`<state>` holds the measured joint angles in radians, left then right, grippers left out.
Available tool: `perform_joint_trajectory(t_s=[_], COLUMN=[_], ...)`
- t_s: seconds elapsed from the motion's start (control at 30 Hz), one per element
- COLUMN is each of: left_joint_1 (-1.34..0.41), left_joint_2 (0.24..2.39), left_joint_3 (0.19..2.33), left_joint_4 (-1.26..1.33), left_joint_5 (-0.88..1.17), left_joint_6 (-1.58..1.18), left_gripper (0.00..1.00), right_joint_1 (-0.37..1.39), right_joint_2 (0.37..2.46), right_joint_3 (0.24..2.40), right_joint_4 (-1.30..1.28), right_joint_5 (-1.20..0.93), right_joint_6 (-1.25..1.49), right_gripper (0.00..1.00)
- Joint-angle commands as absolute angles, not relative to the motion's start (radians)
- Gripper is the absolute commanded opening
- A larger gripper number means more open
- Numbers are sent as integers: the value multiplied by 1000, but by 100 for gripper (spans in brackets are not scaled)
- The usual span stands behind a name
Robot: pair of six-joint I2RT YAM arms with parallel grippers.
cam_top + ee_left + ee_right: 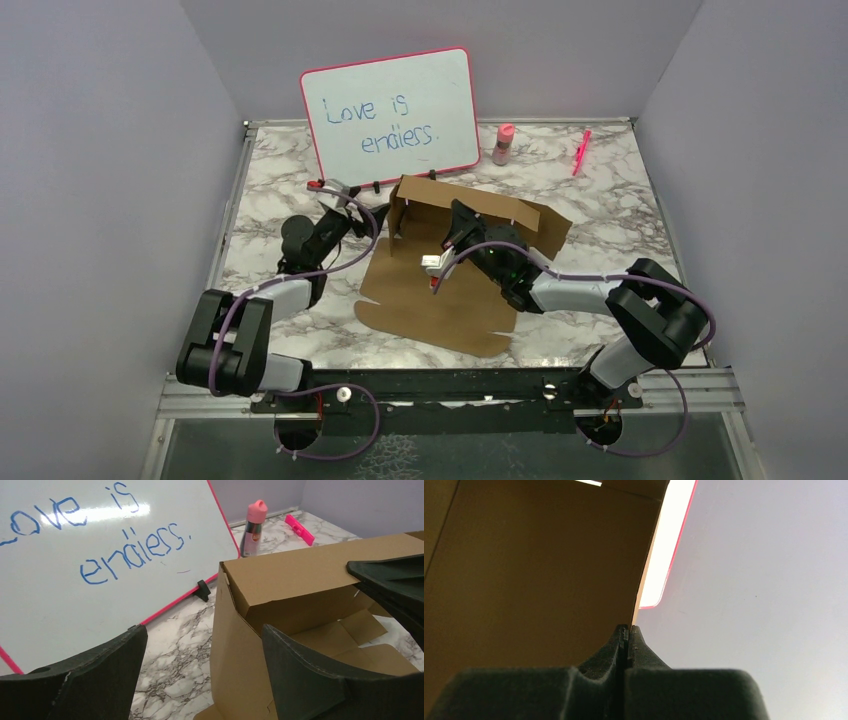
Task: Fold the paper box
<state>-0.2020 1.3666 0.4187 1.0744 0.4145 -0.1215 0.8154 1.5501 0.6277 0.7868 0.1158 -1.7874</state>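
While the paper box (440, 300) lies half-raised on the tabletop (620, 210), rear wall upright | left hand (200, 630): spread wide, holding nothing, beside the wall's left corner | right hand (628, 628): pressed shut, tips at a cardboard edge

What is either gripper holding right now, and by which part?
Only the box's cardboard is held. The left gripper is open beside a corner of the box, not gripping it. The right gripper is shut on the edge of the box's raised top flap.
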Motion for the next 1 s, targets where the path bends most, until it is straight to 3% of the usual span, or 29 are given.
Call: perform_joint_trajectory(t_s=[0.0, 0.2, 0.5, 0.97], left_joint_1=[-197, -188, -119, -110], left_joint_2=[1358, 1222, 1203, 1387], left_joint_3=[443, 511, 521, 498], left_joint_4=[977, 908, 781, 778], left_joint_5=[548, 458, 224, 392], left_joint_6=[-142, -173, -116, -5], left_gripper=[85, 88, 84, 84], right_joint_1=[825, 825, 824, 824], right_joint_2=[1551, 1545, 1545, 1537], right_joint_3=[628, 631, 635, 638], right_joint_4=[666, 652, 643, 636], right_joint_5=[104, 107, 102, 92], right_joint_6=[-1769, -1763, -1758, -1750], right_gripper=[1, 1, 1, 1])
